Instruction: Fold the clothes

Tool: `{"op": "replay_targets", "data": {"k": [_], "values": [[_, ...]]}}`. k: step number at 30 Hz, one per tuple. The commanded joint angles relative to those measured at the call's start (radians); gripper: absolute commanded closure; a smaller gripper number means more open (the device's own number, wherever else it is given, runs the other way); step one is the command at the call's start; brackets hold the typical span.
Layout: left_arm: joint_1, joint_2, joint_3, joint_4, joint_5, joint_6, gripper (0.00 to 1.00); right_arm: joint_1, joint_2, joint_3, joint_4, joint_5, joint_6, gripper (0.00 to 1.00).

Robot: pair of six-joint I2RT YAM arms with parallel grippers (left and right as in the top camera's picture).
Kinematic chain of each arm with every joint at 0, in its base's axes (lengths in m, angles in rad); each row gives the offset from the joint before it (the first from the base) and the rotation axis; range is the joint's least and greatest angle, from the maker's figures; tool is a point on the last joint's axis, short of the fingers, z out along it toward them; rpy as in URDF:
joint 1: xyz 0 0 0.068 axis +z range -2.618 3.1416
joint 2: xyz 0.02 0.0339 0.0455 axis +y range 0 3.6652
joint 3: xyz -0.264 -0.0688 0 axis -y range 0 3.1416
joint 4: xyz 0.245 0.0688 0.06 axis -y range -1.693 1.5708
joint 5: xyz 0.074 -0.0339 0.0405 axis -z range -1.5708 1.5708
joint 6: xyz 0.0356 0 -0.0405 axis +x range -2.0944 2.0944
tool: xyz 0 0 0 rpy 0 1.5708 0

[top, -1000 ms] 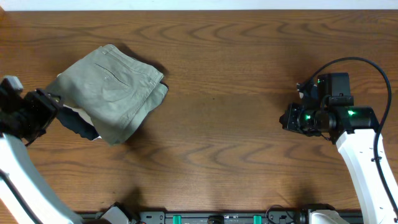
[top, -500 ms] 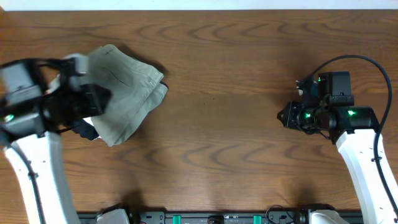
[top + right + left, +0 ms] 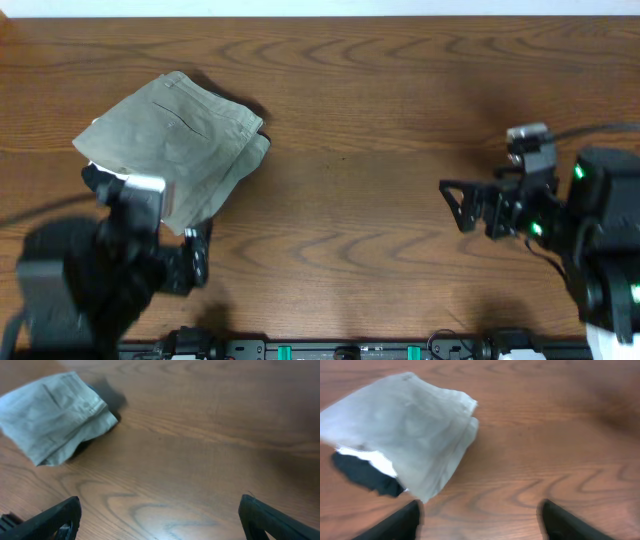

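Note:
The clothes, a khaki pair of trousers (image 3: pixel 175 140), lie folded into a compact bundle at the table's left rear, also seen in the left wrist view (image 3: pixel 412 430) and the right wrist view (image 3: pixel 55 415). My left gripper (image 3: pixel 198 258) hovers just in front of the bundle's near corner, open, with only bare wood between its fingers (image 3: pixel 400 522). The left gripper (image 3: pixel 480 525) touches no cloth. Far to the right, my right gripper (image 3: pixel 455 207) points left with its jaws wide apart over bare table; in its own view the right gripper (image 3: pixel 160 520) is open and holds nothing.
A white garment (image 3: pixel 367 457) and a black garment (image 3: pixel 365 477) peek out from under the trousers' left near edge. Wooden table (image 3: pixel 350 110) stretches between the two arms. The robot base rail (image 3: pixel 340 350) runs along the front edge.
The left arm pulled back from the bundle toward the table's front and its jaws opened. The right gripper opened wide and its arm rose. The trousers stayed put.

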Motion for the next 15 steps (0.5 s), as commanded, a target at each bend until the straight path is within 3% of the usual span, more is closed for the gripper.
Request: {"op": "replay_targets", "data": {"k": [1,15], "values": [[-0.005,-0.060,0.006,-0.029,-0.079,-0.041,0.02,-0.002,-0.067,0.006,-0.024,-0.014,-0.020,0.01],[-0.005,-0.118,0.006,-0.075,-0.079,-0.040,0.02,0.001,-0.175,0.006,-0.204,-0.013,-0.020,0.01]]}}
